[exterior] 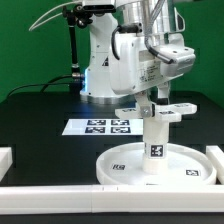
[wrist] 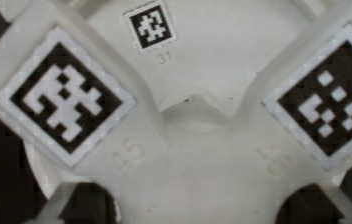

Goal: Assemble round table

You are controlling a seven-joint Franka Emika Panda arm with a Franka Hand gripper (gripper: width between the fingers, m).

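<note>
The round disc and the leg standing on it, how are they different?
The round disc lies flat on the black table; the leg stands upright on it. The disc is wide and low with a raised rim; the leg is narrow and tall. The disc sits free of the robot, while the leg's top carries the cross-shaped foot under the pincer. Both are white plastic with small black-white tags.

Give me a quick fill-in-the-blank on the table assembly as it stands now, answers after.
1. The cylinder leg stands ____ on the round disc.
2. The gripper holds the ____-shaped foot at the leg's top.
3. In the exterior view, the marker board lies ____ the disc.
4. The foot's arms in the wrist view carry black-white ____.

Missing words: upright; cross; behind; tags.
</note>
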